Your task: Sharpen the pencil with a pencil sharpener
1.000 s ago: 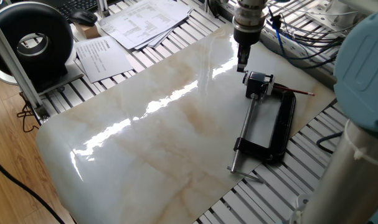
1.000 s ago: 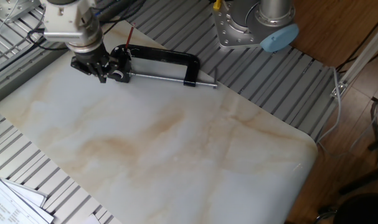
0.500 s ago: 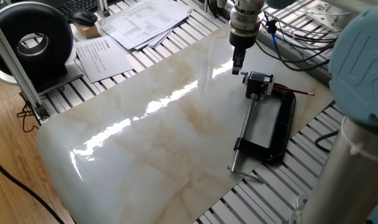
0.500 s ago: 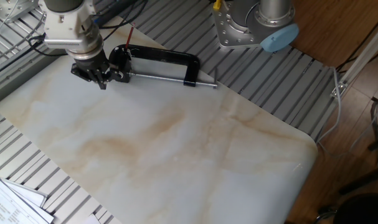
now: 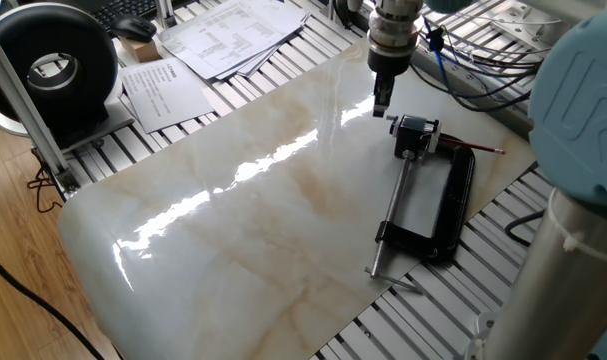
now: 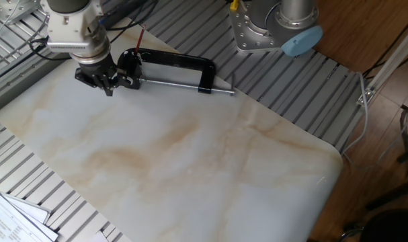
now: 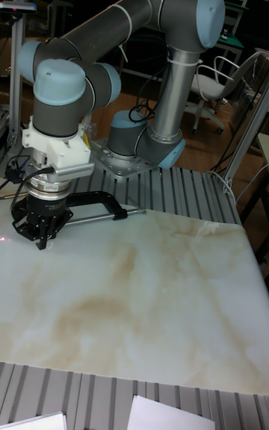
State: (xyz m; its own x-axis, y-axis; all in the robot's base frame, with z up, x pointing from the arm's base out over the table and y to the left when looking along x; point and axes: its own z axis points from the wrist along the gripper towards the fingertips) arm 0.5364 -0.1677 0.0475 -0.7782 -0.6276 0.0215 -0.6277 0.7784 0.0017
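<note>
The pencil sharpener point(image 5: 415, 131), a small black-and-silver block, sits at the head of the black clamp point(image 5: 445, 205) on the marble board. The thin red-brown pencil point(image 5: 475, 148) sticks out of the sharpener, over the clamp's end, and shows as a red sliver point(image 6: 140, 36) in the other fixed view. My gripper point(image 5: 381, 108) hangs low over the board just left of the sharpener and apart from it. Its fingers look closed together with nothing between them. The same gripper point(image 6: 107, 86) stands beside the clamp's point(image 6: 171, 62) end, and in the tall view the gripper point(image 7: 42, 240) points down.
The clamp's long steel screw rod point(image 5: 391, 218) runs toward the board's near edge. Papers point(image 5: 228, 35) and a black round device point(image 5: 58, 70) lie at the left. Cables point(image 5: 483, 60) crowd the back behind the gripper. The arm's base point(image 6: 274, 27) stands past the clamp.
The gripper has drawn back a little from the sharpener, toward the back left of the board, then held nearly still. Sharpener, clamp and pencil have not moved.
</note>
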